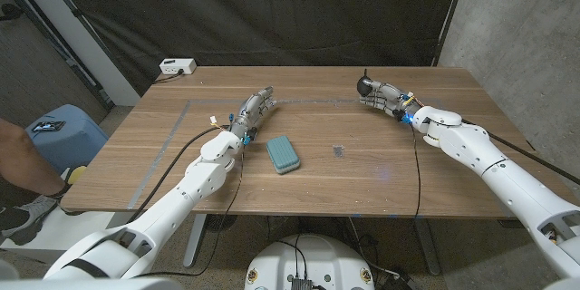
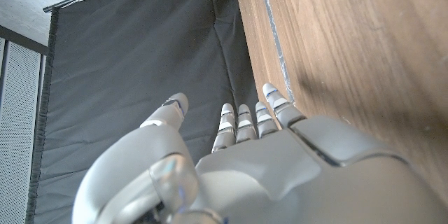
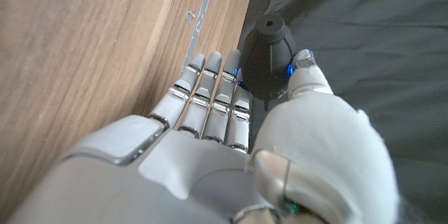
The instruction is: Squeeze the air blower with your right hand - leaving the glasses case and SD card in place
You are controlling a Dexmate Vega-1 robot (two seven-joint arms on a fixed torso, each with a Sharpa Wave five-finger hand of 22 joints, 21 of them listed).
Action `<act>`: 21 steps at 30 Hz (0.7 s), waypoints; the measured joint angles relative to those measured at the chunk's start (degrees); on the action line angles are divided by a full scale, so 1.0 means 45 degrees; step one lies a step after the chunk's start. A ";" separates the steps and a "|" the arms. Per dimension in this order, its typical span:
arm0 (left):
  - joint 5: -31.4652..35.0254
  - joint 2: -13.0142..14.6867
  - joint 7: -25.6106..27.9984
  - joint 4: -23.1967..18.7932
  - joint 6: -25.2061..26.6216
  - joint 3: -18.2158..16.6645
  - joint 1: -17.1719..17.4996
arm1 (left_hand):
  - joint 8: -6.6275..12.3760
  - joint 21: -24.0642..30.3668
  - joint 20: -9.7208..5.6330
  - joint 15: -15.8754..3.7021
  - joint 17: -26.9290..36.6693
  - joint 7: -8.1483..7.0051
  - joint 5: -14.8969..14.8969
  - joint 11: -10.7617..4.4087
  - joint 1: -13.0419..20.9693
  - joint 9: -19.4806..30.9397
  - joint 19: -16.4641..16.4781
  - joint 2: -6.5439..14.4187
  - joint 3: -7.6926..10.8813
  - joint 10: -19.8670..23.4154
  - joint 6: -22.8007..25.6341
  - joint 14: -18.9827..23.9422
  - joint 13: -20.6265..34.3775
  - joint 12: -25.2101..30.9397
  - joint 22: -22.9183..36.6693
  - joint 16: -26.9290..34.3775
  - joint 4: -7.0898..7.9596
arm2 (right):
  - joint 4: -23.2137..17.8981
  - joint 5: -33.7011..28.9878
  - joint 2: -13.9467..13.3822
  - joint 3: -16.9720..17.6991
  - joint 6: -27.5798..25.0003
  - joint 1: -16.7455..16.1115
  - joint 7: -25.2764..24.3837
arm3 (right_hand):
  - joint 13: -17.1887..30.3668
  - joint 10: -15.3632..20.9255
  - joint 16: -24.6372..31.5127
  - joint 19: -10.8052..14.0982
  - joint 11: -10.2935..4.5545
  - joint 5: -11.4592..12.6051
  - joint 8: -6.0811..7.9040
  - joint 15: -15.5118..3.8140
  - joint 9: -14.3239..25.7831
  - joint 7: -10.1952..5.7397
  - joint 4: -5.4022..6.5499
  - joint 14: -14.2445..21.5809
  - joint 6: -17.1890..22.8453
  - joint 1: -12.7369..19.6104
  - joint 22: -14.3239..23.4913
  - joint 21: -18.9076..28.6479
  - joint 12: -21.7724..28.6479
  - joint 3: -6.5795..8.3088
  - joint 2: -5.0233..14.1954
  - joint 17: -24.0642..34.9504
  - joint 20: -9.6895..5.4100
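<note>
The air blower (image 3: 268, 54) is a matte black rubber bulb, rounded at the body and tapering to a short blunt nozzle. It sits in my right hand (image 1: 383, 97), toward the table's (image 1: 381, 181) far edge at about one o'clock from the table's middle in the head view. In the right wrist view my fingers (image 3: 210, 98) line up along one side of the bulb and my thumb (image 3: 308, 77) presses the other side, so I am gripping it between them. Its long axis runs across the line of my fingers, with the nozzle pointing up; in the head view the tip stands up toward twelve o'clock. My left hand (image 1: 255, 109) waits at about eleven o'clock from the table's middle, fingers straight and slightly apart, holding nothing. The teal glasses case (image 1: 283, 154) lies at about five o'clock from my left hand, and the small dark SD card (image 1: 339, 150) lies at three o'clock from the case, well apart from the blower.
</note>
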 measured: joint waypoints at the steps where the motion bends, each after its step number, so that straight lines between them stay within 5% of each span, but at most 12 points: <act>1: 0.0000 0.0005 0.0005 -0.0016 0.0002 -0.0002 0.0011 | 0.0000 0.0000 0.0000 0.0000 0.0000 -0.0044 0.0000 0.0000 0.0000 0.0000 0.0000 0.0000 0.0000 0.0000 0.0044 0.0000 0.0000 0.0000 0.0000 0.0000 0.0000 | 0.0000 0.0010 0.0005 0.0002 0.0002 -0.0008 0.0006 | 0.0000 0.0000 0.0000 0.0000 0.0000 0.0000 -0.0001 0.0000 0.0000 0.0000 0.0000 0.0000 0.0000 0.0000 0.0000 0.0000 0.0000 0.0000 0.0000 0.0000 0.0000; 21: -0.0023 0.0129 0.0010 -0.0207 0.0065 -0.0037 0.0095 | 0.0000 -0.0101 0.0000 0.0000 -0.0002 -0.0063 0.0000 0.0000 -0.0001 0.0000 0.0000 -0.0001 0.0000 0.0000 0.0064 0.0000 -0.0001 -0.0049 0.0000 0.0000 0.0001 | 0.0003 0.0066 0.0107 -0.0058 0.0016 0.0016 -0.0064 | 0.0036 0.0504 0.0184 0.0096 -0.0200 -0.0001 0.0058 -0.0048 0.0061 -0.0112 -0.0072 0.0408 0.0430 0.0335 0.0000 0.0000 0.0335 -0.0070 0.0033 0.0063 -0.0097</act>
